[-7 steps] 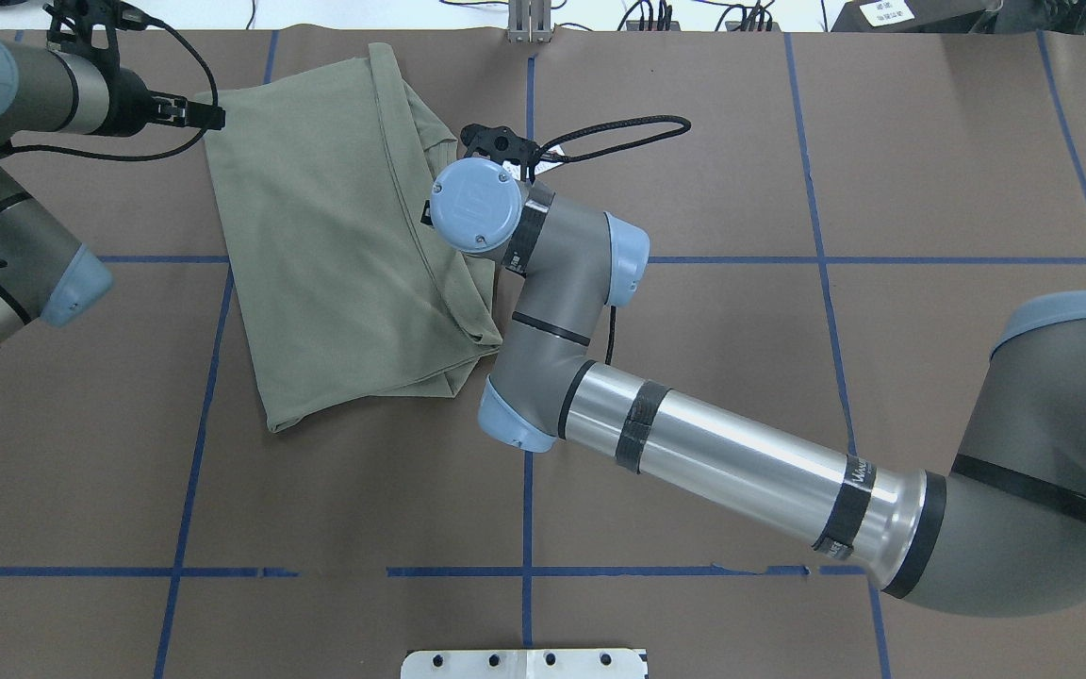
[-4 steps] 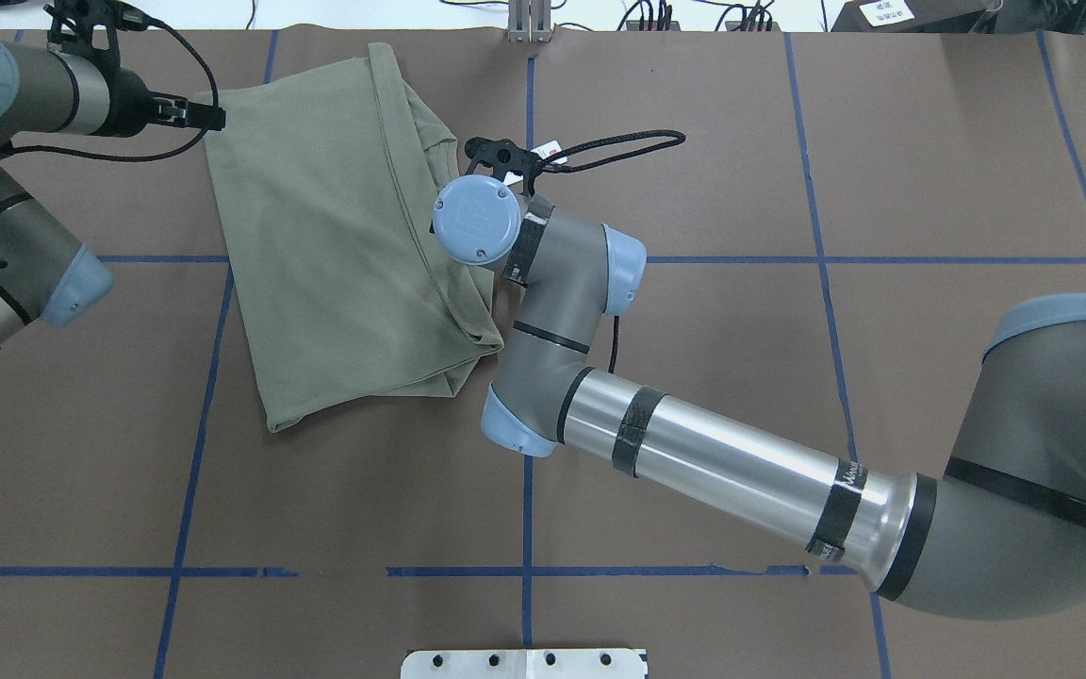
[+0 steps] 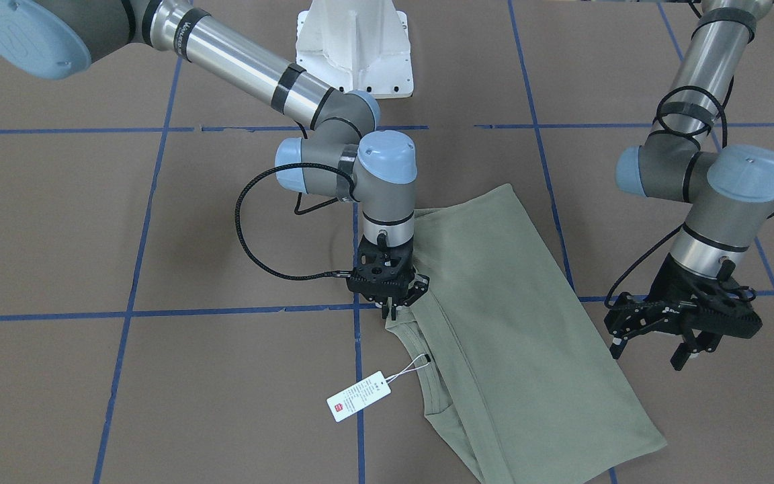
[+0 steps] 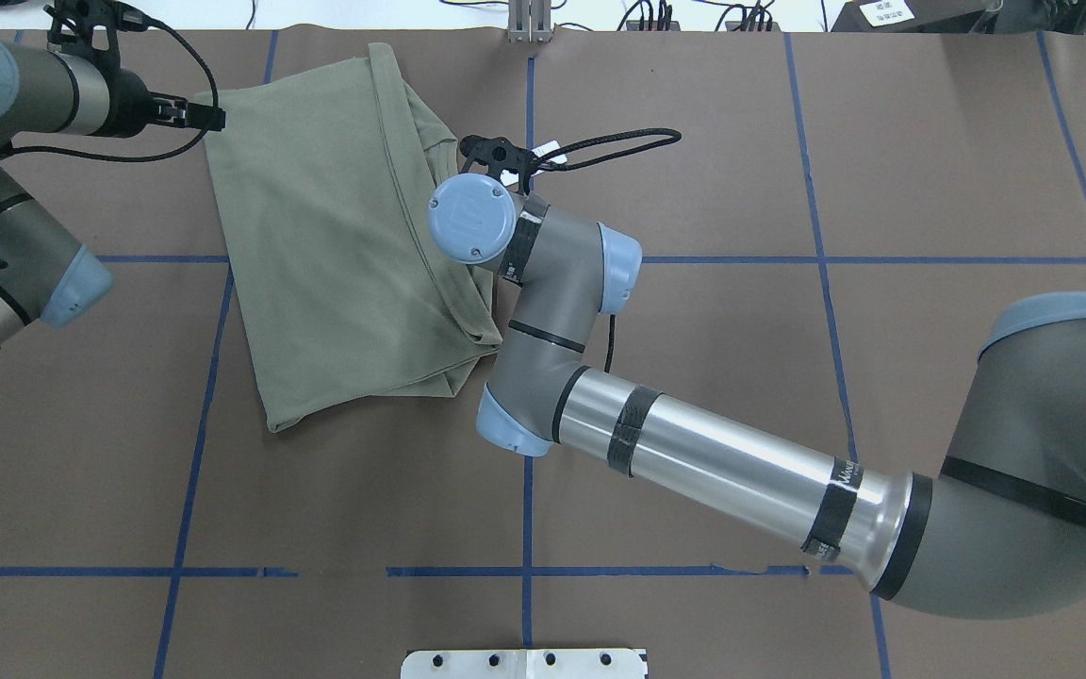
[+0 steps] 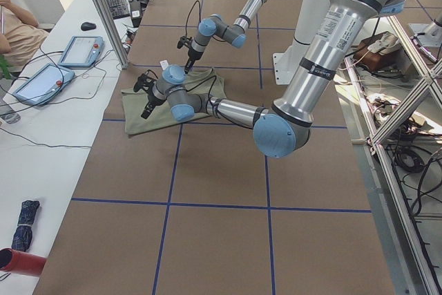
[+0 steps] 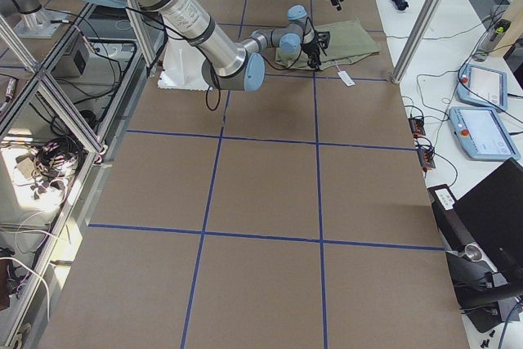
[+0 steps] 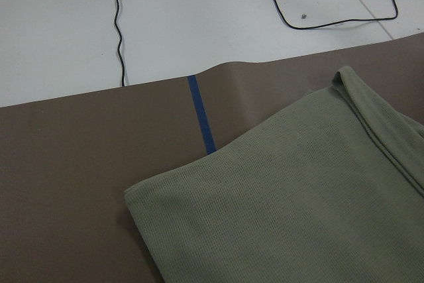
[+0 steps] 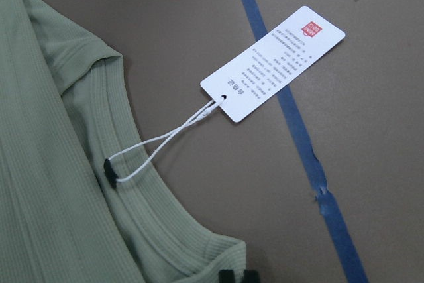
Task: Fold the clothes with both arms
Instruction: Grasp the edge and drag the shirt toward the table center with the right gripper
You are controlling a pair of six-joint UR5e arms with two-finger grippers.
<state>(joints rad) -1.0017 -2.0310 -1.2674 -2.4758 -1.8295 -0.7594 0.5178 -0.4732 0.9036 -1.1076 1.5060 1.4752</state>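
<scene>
Plainly a robotics lab: two industrial robot arms (image 4: 713, 453) bolted to a white pedestal (image 3: 353, 47), a table (image 4: 929, 189) papered brown and gridded with blue tape (image 4: 821, 259), aluminium framing (image 5: 106, 15), teach pendants (image 6: 486, 132) and a keyboard (image 5: 119, 3) on a white side bench (image 5: 55, 136), cables (image 6: 33, 173) tangled alongside.

Silver-grey arms (image 4: 722, 462), light-blue caps (image 4: 472, 217), black cables (image 4: 673, 139)
</scene>
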